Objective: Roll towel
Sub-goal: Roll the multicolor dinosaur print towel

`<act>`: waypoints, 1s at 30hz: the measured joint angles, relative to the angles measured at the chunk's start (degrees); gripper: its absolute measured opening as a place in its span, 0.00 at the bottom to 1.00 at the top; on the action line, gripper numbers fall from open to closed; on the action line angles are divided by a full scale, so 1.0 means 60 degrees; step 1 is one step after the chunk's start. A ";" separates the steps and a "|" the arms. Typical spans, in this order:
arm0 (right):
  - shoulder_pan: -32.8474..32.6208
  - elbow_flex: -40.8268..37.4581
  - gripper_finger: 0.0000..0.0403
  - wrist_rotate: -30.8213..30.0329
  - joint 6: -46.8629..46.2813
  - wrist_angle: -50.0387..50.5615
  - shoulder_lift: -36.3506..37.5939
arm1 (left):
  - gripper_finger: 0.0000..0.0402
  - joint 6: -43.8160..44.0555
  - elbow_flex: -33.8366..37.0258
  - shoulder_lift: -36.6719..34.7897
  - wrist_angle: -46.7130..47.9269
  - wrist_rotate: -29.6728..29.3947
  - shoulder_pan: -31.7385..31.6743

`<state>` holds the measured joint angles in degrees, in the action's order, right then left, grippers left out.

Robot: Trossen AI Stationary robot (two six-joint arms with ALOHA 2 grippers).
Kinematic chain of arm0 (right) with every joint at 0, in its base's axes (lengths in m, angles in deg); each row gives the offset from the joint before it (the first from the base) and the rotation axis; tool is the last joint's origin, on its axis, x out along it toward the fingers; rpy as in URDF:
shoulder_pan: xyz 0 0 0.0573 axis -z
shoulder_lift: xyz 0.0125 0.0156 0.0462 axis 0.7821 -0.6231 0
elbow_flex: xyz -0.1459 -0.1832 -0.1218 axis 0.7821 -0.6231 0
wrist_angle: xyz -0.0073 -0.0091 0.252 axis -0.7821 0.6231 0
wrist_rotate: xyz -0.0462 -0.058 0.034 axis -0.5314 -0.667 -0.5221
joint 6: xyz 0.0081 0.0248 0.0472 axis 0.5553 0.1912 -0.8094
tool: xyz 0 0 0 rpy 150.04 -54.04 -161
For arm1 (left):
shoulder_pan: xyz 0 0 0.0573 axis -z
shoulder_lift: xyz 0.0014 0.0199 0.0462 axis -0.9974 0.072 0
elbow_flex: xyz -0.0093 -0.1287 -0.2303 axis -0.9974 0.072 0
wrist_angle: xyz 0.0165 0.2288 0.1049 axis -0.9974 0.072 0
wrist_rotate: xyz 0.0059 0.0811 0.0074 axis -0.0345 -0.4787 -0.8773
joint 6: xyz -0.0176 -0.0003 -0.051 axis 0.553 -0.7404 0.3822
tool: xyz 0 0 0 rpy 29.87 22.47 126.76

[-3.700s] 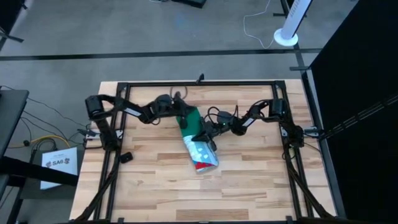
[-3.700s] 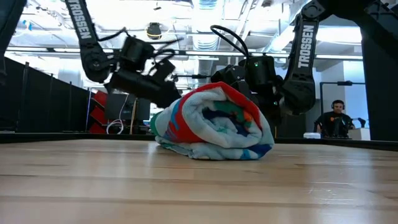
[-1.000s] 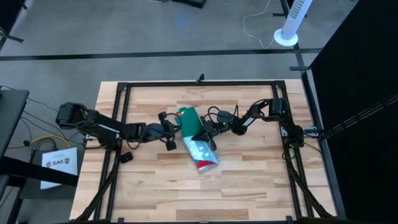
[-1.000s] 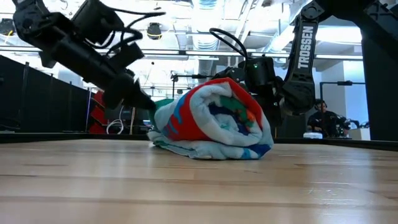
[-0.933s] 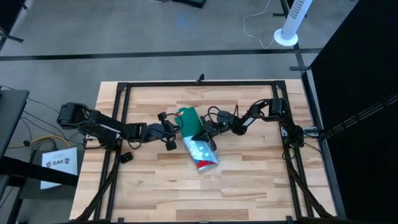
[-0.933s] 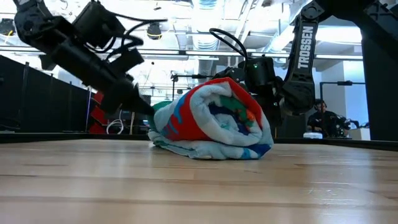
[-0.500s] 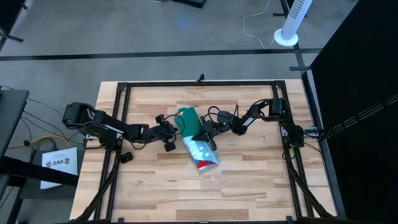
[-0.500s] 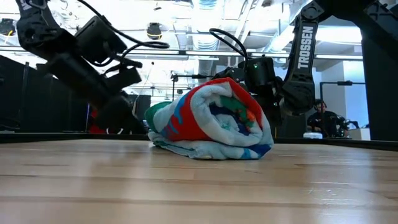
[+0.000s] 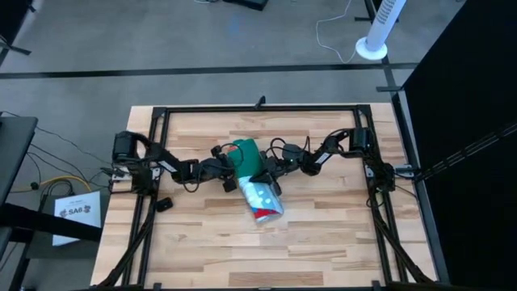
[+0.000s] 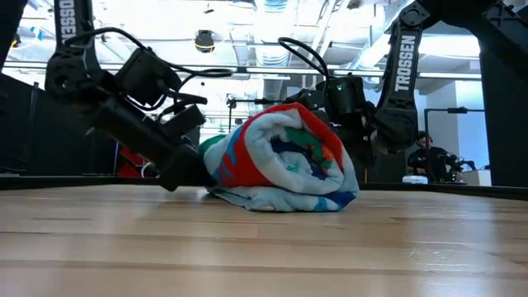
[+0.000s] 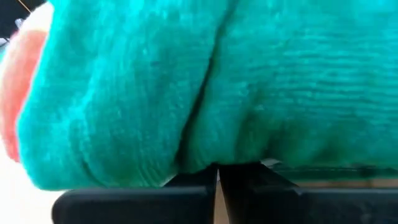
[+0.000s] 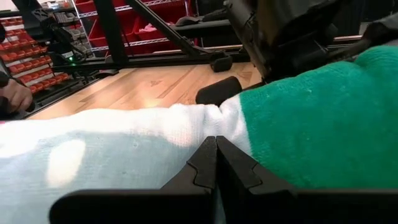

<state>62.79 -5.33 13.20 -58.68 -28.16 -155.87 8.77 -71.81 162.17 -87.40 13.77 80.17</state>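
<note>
The towel [image 9: 254, 179] lies rolled up near the middle of the wooden table [image 9: 323, 234], a short fat bundle whose long axis runs at a slight slant from the table's far side toward its near side: the plain green end [image 9: 245, 153] points away toward the far edge, and the light-blue printed end with its red patch [image 9: 266, 212] points toward the near edge and a little to the robot's right. From table height the near end [image 10: 285, 158] faces the camera, showing the spiral of layers, red and orange on the outside, pale blue and green within, with a loose flap resting on the boards beneath. The left gripper [image 9: 229, 171] comes in low from the robot's left and presses against the green part of the roll; its wrist camera shows its two fingers [image 11: 186, 193] drawn together with only a thin slit between them, tips at the green pile, and whether any cloth is pinched there cannot be told. The right gripper [image 9: 264, 174] reaches in from the opposite side, touching the roll where green meets white; its fingers [image 12: 205, 165] are closed against each other, resting on the cloth.
</note>
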 joint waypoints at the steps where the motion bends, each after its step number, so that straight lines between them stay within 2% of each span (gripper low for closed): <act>1: 0.0000 -0.0004 0.00 -0.0003 0.0040 0.0054 0.0040 | 0.00 0.0014 -0.0013 0.0087 -0.0069 0.0028 -0.0048; 6: 0.0007 -0.0007 0.00 -0.0018 0.0587 0.1228 0.0724 | 0.00 0.0161 -0.0023 0.0258 -0.0033 0.0107 -0.0115; 13: 0.0002 0.0026 0.00 -0.0489 0.1811 0.4156 0.2548 | 0.00 0.0184 -0.0012 0.0282 0.0056 0.0122 -0.0126; 16: 0.0000 0.0572 0.00 -0.0797 0.2420 0.5712 0.3068 | 0.00 0.0184 -0.0002 0.0288 0.0077 0.0114 -0.0133; 20: -0.0022 0.1787 0.00 -0.0828 0.3205 0.7399 0.3043 | 0.00 0.0260 0.0002 0.0293 0.0054 0.0118 -0.0133; 30: 0.0364 0.4054 0.00 -0.0940 0.4351 0.8746 0.2652 | 0.00 0.0352 0.0006 0.0299 0.0070 0.0188 -0.0133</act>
<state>64.97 18.99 7.56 -32.57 24.32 -139.96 10.88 -71.78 163.96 -86.98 14.90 79.37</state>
